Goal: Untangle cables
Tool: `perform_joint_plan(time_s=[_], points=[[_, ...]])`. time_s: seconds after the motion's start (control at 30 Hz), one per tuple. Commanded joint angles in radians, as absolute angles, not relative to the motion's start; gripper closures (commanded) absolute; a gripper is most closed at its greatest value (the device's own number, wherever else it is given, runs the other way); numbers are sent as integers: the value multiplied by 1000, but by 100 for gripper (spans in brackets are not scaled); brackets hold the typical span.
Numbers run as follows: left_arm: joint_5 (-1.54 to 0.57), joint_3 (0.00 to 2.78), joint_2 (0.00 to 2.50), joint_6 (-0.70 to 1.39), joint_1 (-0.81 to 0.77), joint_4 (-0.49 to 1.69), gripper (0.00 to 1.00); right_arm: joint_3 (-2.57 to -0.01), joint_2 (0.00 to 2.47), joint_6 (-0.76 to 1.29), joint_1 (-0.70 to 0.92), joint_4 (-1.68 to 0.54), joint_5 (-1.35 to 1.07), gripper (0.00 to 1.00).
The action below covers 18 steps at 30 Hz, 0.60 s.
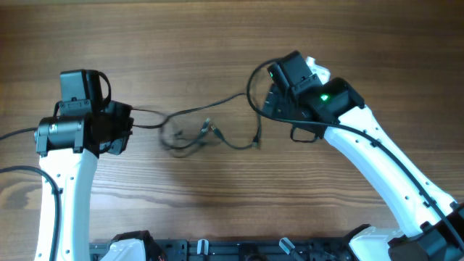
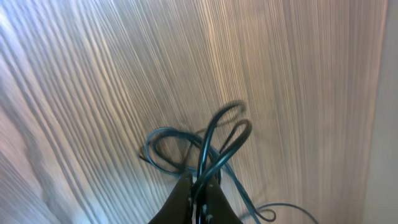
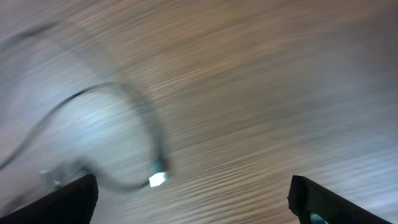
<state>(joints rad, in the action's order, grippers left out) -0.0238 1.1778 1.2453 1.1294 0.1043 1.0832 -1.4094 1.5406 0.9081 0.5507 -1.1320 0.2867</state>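
Drawing the held strand away to the left, slowly and low over the table, looks like the sound way to work this step. The left gripper is clenched on a cord of the cables, and the knot lies just to its right. A sharp tug would likely cinch the knot tighter. A steady pull, with the other arm pinning a free end, should let it slide open.

In the left wrist view, 2 narrow loops rise from the closed fingertips. They are thin, glossy and dark, and springy enough to hold their curves.

The tangle sits mid-table between the arms, a small nest of black cord. From it, 1 strand runs rightward and ends in a small plug. Another arcs up in a wide bow toward the right arm.

The right gripper stands spread wide and holds nothing. A pale metal tip, blurred, lies on the wood ahead of it.

The table is matte, with fine straight grain, so the cords should drag across it easily.
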Motion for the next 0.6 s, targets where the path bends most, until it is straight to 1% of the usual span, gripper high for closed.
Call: perform_joint_plan(time_s=[0.0, 0.03, 0.07, 0.1, 0.13, 0.17, 0.2, 0.23, 0.27, 0.33, 0.4, 0.57], points=[[113, 1182, 1262, 1165, 105, 1077, 96, -1413, 1541, 1032, 539, -1156, 501, 0], [75, 1182, 1273, 1164, 105, 1070, 96, -1413, 1541, 1036, 537, -1151, 487, 0], [-9, 1182, 1277, 1147, 105, 1053, 96, -1413, 1541, 1037, 536, -1126, 420, 0], [-137, 1182, 1276, 1090, 105, 1011, 96, -1413, 1541, 989, 537, -1083, 318, 0], [-315, 1182, 1274, 1024, 105, 946, 96, -1413, 1541, 866, 537, -1011, 162, 0], [-564, 1182, 1275, 1003, 105, 854, 96, -1413, 1541, 713, 537, -928, -36, 0], [-731, 1182, 1275, 1021, 104, 774, 96, -1413, 1541, 610, 537, -864, -240, 0], [-829, 1182, 1275, 1089, 97, 723, 96, -1413, 1541, 572, 538, -829, -371, 0], [-854, 1182, 1275, 1146, 87, 713, 96, -1413, 1541, 573, 540, -820, -422, 0], [-852, 1182, 1275, 1204, 70, 713, 96, -1413, 1541, 573, 562, -820, -442, 0], [-857, 1182, 1275, 1302, 67, 710, 96, -1413, 1552, 594, 595, -818, -410, 0], [-975, 1182, 1275, 1455, 67, 567, 96, -1411, 1568, 822, 659, -825, -189, 0]])
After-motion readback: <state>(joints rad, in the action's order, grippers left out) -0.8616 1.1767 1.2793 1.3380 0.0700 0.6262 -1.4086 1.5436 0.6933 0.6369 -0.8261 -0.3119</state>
